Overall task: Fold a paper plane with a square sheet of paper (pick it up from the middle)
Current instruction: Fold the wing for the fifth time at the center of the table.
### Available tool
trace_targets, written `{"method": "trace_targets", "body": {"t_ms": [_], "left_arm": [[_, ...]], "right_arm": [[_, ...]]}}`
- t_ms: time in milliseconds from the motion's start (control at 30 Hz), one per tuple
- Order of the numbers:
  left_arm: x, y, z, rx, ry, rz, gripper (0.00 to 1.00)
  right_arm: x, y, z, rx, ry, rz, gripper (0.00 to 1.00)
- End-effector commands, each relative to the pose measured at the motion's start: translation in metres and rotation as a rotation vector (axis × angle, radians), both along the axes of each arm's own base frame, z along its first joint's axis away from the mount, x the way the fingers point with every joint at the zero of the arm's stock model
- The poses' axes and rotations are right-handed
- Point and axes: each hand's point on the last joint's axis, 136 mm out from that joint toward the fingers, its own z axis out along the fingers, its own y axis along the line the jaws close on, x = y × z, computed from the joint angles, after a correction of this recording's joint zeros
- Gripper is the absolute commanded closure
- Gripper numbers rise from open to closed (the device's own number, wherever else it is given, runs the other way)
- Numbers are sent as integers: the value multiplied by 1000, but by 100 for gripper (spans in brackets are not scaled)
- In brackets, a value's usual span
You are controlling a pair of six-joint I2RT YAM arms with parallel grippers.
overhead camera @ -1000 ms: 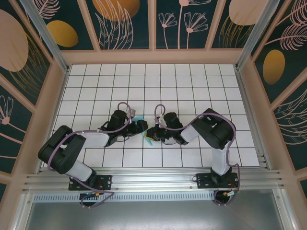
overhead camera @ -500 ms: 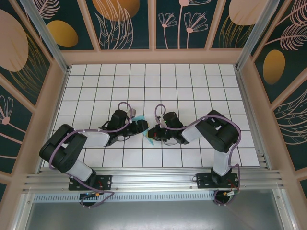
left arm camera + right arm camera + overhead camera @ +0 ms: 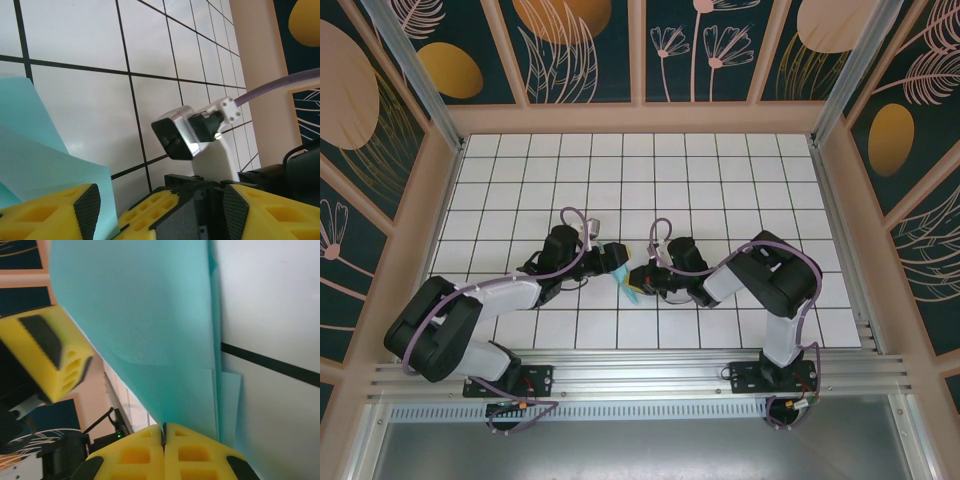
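Turquoise paper [image 3: 626,286] shows small from overhead, low over the counter [image 3: 720,180], with the left gripper [image 3: 617,262] and right gripper [image 3: 640,279] close on either side of it; their jaws are unreadable there. The left wrist view shows what that one cannot: the left gripper stands apart, with the paper's edge beside one finger, unpinched. The right wrist view shows the right gripper clamped together on the paper's stacked layers. With one pinch holding it, a careless left closure could skew the layers or pull them free.
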Motion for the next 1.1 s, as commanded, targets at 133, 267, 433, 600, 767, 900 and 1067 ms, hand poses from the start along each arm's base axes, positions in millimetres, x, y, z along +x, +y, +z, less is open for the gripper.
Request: {"method": "trace_targets", "body": {"t_ms": [133,267,433,600,767,900,1067], "left_arm": [[4,-10,-15,11,23,-47,31],[8,-12,-21,15,33,-47,31],[9,-12,-28,25,49,-47,31],[8,-11,-30,34,50,-46,31],[9,-13,-31,34,57,-51,31],[10,-13,-31,37,56,-51,31],[11,-12,-30,43,54,-45,32]], "right_arm": [[0,1,-1,1,-7,25,100],[-1,1,-5,-15,-8,31,100],[-2,3,-13,-93,-43,52,87],[0,4,-22,-259,-138,76,79],[4,1,-32,-340,-163,71,76],[5,-2,-37,-369,-160,60,77],[3,-1,-37,-360,-156,61,89]]}}
